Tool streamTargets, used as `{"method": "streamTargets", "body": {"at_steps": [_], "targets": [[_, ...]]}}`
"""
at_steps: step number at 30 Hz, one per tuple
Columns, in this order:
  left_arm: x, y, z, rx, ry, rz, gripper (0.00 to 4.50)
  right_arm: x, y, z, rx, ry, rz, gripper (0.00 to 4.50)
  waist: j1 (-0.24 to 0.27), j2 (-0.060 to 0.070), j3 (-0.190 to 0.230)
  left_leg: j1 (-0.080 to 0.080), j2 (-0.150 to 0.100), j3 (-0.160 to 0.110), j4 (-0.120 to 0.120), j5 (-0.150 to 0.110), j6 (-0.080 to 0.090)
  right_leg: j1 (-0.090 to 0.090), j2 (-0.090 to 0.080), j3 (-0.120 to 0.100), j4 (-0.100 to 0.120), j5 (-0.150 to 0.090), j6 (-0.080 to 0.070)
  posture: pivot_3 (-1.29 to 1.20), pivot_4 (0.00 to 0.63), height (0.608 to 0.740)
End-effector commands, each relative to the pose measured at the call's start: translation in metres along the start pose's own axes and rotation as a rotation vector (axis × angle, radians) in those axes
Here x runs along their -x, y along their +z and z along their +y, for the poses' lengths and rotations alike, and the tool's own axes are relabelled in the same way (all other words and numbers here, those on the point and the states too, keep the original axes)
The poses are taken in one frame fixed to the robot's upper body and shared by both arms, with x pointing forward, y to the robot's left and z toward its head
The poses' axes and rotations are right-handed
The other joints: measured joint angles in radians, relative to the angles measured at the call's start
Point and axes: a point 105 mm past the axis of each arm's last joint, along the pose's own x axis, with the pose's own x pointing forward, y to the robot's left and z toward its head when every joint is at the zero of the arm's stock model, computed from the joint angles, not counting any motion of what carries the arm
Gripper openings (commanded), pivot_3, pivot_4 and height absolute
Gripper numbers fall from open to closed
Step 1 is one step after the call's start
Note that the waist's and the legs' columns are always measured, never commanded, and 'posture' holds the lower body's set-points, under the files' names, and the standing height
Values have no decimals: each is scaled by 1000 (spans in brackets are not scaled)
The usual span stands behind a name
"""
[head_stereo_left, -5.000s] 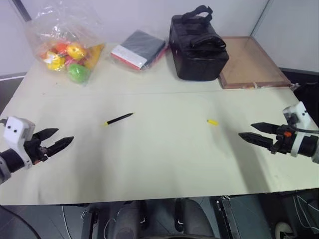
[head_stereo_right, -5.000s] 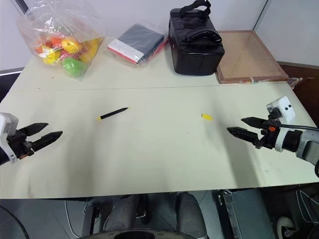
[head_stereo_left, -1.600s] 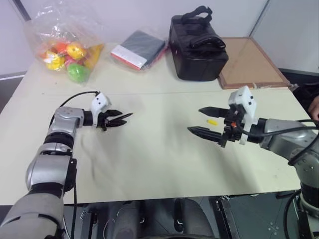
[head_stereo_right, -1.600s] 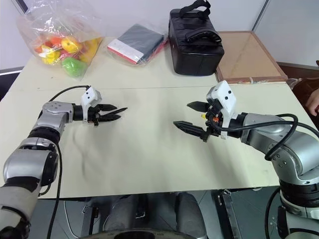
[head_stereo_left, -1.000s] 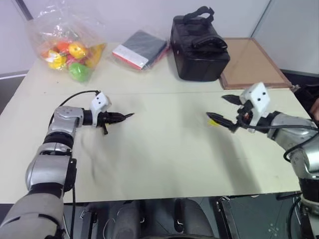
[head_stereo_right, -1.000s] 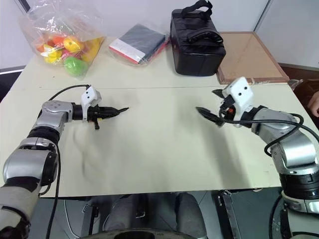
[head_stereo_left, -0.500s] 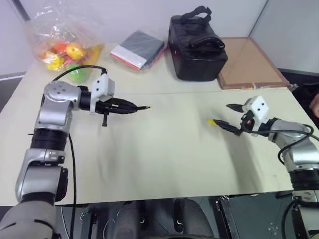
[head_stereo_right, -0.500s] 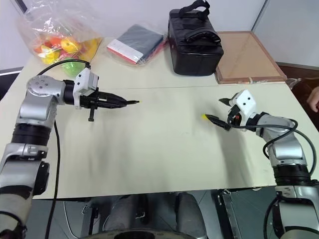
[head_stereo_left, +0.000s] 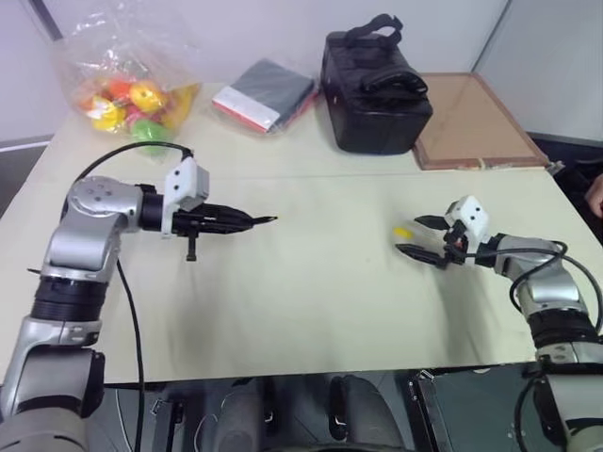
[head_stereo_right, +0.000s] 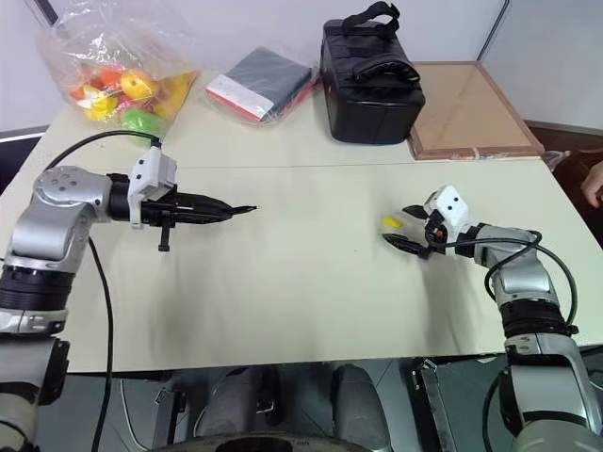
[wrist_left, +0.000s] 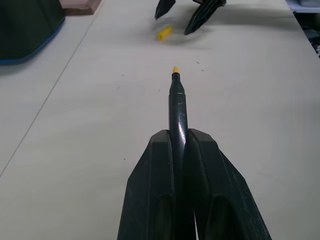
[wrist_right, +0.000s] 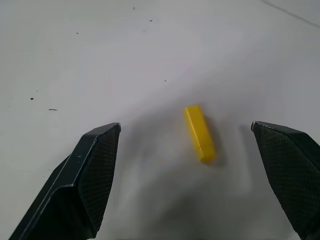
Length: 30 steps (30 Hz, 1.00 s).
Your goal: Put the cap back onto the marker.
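The marker (wrist_left: 177, 102) is a thin black stick with a small yellow tip, held roughly level above the surface (head_stereo_left: 301, 301), tip pointing right. The cap (wrist_right: 200, 133), a tiny yellow cylinder, lies flat on the surface at the right.

Along the far edge of my pale surface (head_stereo_left: 301, 311) sit a clear bag of colourful toys (head_stereo_left: 122, 80), a flat dark packet in plastic wrap (head_stereo_left: 264, 92), a black zip bag with a handle (head_stereo_left: 375, 80) and a shallow wooden tray (head_stereo_left: 469, 121).
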Motion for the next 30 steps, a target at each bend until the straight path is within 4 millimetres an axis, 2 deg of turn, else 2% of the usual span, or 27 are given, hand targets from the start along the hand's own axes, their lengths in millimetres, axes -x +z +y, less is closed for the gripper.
{"method": "streamTargets", "body": {"at_steps": [1, 7, 12, 20, 21, 22, 23, 29, 30], "targets": [[5, 10, 2, -37, 37, -16, 34, -4, 7, -5, 25, -6, -28, 4366, 1, 0, 0, 0, 0, 0, 0, 0, 0, 0, 0, 0, 0, 0, 0, 0, 150, 740], [8, 8, 4, -33, 62, -8, 34, -9, 3, -4, 25, 5, -11, 4366, 0, 0, 0, 0, 0, 1, 0, 0, 0, 0, 0, 0, 1, 0, 0, 0, 150, 740], [9, 7, 5, -32, 78, -9, 34, -4, -11, -5, 31, 3, 37, 4366, 1, 0, 0, 0, 0, 1, 1, 0, 0, 0, 0, 0, 1, 0, 0, 0, 150, 740], [5, 4, 4, -31, 76, -10, 34, 1, -17, -9, 7, -16, 50, 4366, 3, 0, 0, 0, 0, 1, 1, 0, 0, 1, 0, 0, 1, 0, 0, 0, 150, 740], [5, 5, 4, -31, 75, -12, 0, 2, -19, -9, -4, -14, 54, 3829, 3, 0, 0, 0, 0, 1, 2, 0, 0, 1, 0, 0, 1, 0, 0, 0, 150, 740], [4, 5, 4, -32, 75, -14, 0, 2, -20, -9, -12, -13, 56, 3568, 3, 0, 0, 0, 0, 1, 2, 0, 0, 1, 0, 0, 1, 0, 0, 0, 150, 740], [4, 5, 5, -32, 75, -14, 0, 2, -21, -8, -15, -12, 57, 3114, 2, 0, 0, 0, 0, 1, 2, 0, 0, 1, 0, 0, 1, 0, 0, 0, 150, 740], [4, 6, 5, -34, 77, -14, 0, 2, -24, -6, -26, -4, 58, 78, 1, 0, 0, 1, 0, 1, 2, 0, 0, 1, 0, 0, 2, 0, 0, 0, 150, 740], [4, 6, 5, -33, 78, -15, 0, 1, -24, -6, -26, -4, 58, 27, 1, 0, 0, 1, 0, 1, 2, 0, 0, 1, 0, 0, 2, 0, 0, 0, 150, 740]]}}
